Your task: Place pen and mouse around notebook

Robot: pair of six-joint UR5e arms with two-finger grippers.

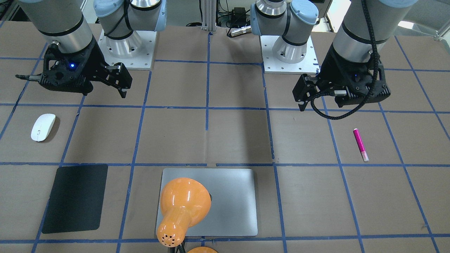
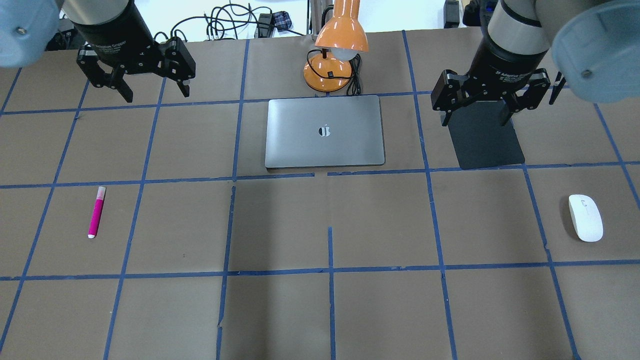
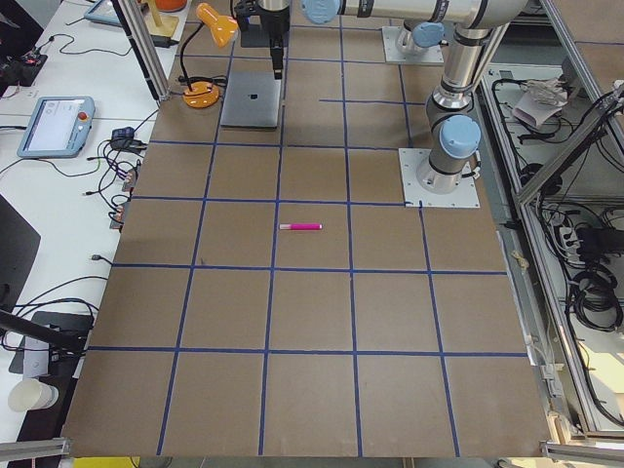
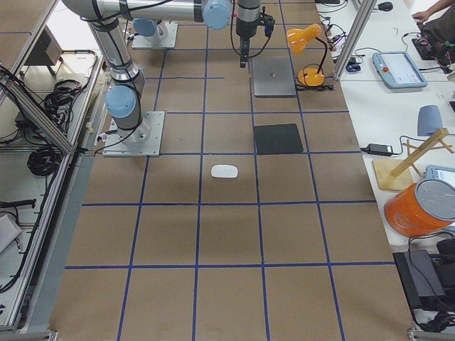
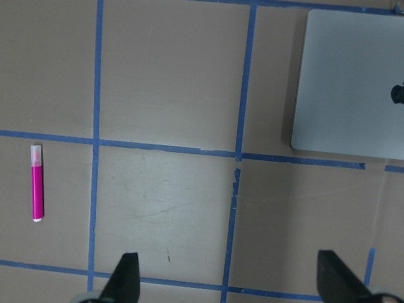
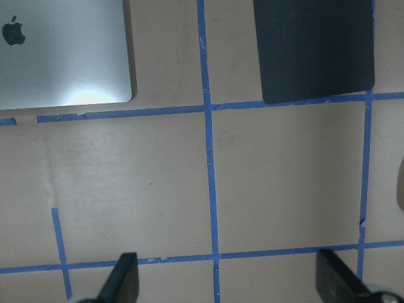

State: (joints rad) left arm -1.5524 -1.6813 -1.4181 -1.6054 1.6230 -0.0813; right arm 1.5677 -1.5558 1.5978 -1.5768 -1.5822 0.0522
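The silver-grey notebook (image 2: 325, 131) lies shut at the far middle of the table. Far to its left, the magenta pen (image 2: 96, 211) rests flat on the brown paper. The white mouse (image 2: 585, 217) sits at the near right. My left gripper (image 2: 156, 95) hangs open and empty above the far left, well away from the pen (image 5: 38, 183). Also open and empty, my right gripper (image 2: 475, 120) hovers over bare table near the black mat. In the front-facing view the pen (image 1: 360, 144) and the mouse (image 1: 43, 127) lie at opposite sides.
A black mat (image 2: 482, 135) lies right of the notebook. An orange desk lamp (image 2: 335, 50) stands just behind the notebook, its shade hiding part of the lid (image 1: 232, 200) in the front-facing view. Blue tape lines grid the table. Equipment sits on side benches.
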